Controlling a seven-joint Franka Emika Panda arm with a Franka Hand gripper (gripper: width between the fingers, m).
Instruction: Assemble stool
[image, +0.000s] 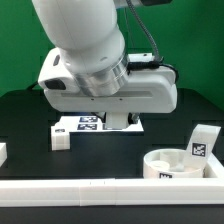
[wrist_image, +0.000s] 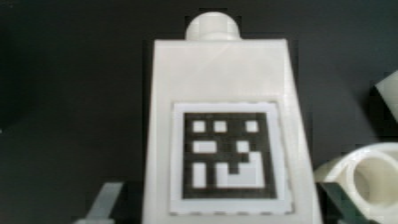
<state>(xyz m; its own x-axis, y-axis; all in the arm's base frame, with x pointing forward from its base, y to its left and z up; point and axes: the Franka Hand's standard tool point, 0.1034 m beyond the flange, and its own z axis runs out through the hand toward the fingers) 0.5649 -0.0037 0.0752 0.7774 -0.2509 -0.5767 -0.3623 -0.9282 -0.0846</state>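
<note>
A white leg block (wrist_image: 222, 110) with a black-and-white tag fills the wrist view, its round peg end pointing away from the camera. My gripper (wrist_image: 228, 206) is shut on it, and a grey finger (wrist_image: 109, 204) shows on each side of its near end. The round white seat (wrist_image: 368, 183) shows in part at the wrist view's right edge. In the exterior view the seat (image: 160, 161) rests at the front right, with another tagged leg block (image: 203, 144) standing behind it. There the arm's bulky white body hides most of the gripper and the held leg.
The marker board (image: 88, 123) lies at mid-table under the arm. A small white block (image: 60, 140) sits in front of it on the exterior view's left. A long white rail (image: 100, 195) runs along the front edge. Another white piece (image: 2, 152) peeks in at the left edge.
</note>
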